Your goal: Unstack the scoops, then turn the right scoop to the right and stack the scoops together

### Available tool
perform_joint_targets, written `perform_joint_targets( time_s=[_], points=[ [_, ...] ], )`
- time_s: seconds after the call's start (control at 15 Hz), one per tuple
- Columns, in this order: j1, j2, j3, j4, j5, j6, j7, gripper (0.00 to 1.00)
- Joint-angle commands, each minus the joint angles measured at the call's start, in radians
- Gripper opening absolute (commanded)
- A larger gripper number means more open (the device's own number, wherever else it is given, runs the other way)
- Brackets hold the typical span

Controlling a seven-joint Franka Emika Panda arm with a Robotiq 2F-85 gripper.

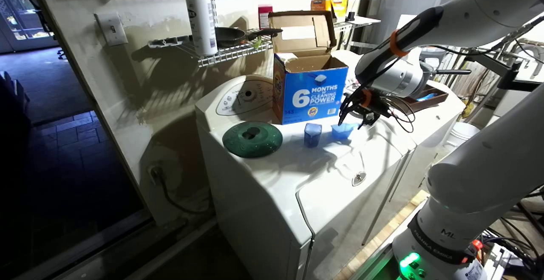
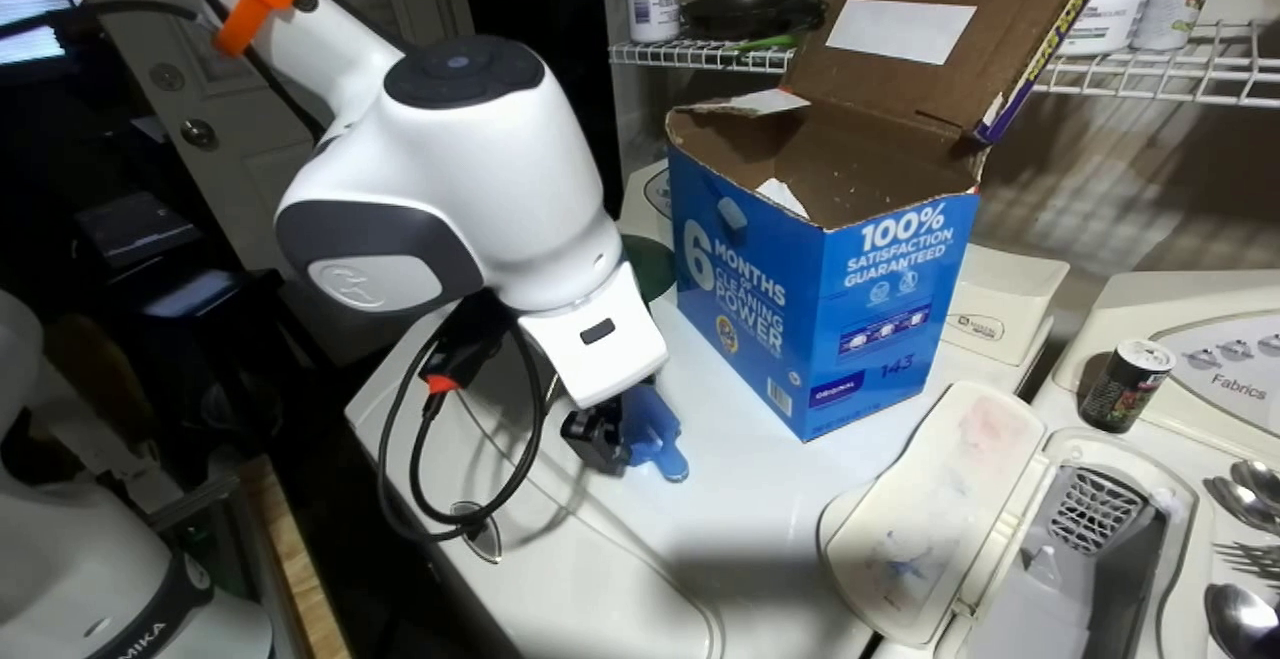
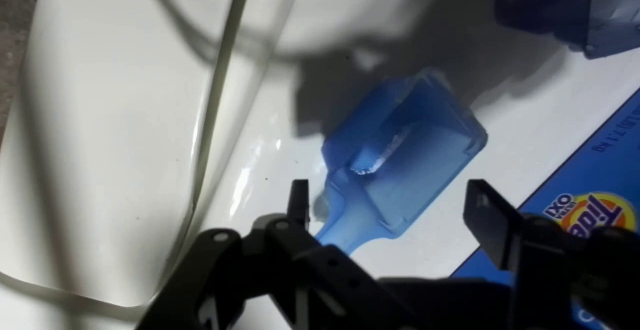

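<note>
Two blue translucent scoops stand apart on the white machine top. In an exterior view, the nearer-to-gripper scoop sits to the right of the other scoop. Seen from the wrist, that right scoop lies just ahead of my gripper, its handle pointing back between the jaws. The jaws are open wide, with white surface visible between the scoop and the right-hand finger. The second scoop is cut off at the upper right corner. In an exterior view, blue plastic shows beside my gripper, partly hidden by it.
A tall blue detergent box with its lid up stands behind the scoops. A dark green round disc lies to their left in that view. An open pale plastic container, a can and spoons are farther along.
</note>
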Motion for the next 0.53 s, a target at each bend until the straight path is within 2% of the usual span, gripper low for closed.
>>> perform_joint_targets(
  time_s=[0.0,0.47],
  points=[
    [0.003,-0.032,0.019,0.025,-0.087,-0.061,-0.056,1.00],
    [0.000,-0.001,0.032,0.170,-0.308,-0.396,-0.159,1.00]
  ],
)
